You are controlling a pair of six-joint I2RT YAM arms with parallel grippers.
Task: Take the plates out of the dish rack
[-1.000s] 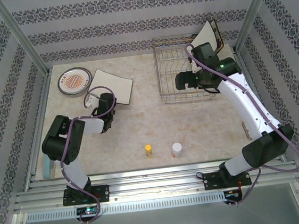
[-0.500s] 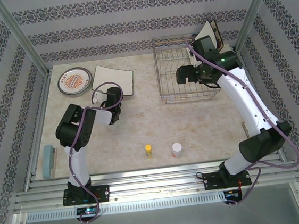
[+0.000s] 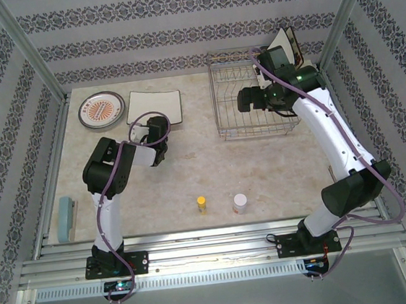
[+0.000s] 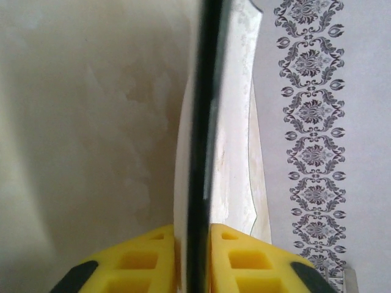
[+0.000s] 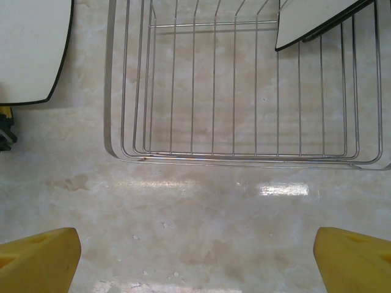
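— Where are the plates?

— A round plate (image 3: 101,110) and a square plate (image 3: 156,104) lie on the table (image 3: 212,169) at the far left, just beside each other. A third, the leaning plate (image 3: 284,45), stands tilted in the far right corner of the rack (image 3: 256,133).

— And the grippers?

— The left gripper (image 4: 193,259) has a yellow pad on each side of the square plate's dark edge, near the middle of its near side. It is pinching the plate, and I see no gap. The right gripper (image 5: 195,262) hangs above the rack, spread wide, with nothing between its fingers.

— How will the leaning plate handle?

— I'd judge it stiff, glazed and breakable. It's probably heavy for a two-finger pinch, slick on both faces, and likely to chip against the wire. Held by one corner, it would probably swing.

— So where should it be gripped?

— On the upper edge, near the middle, with one pad on each face and a deep bite. It should come straight up out of the rack before any tilting, so it doesn't catch on the wire.

— And the square one on the left?

— Its near edge is still held a little above the table. Letting go gently should keep it from clacking or sliding.
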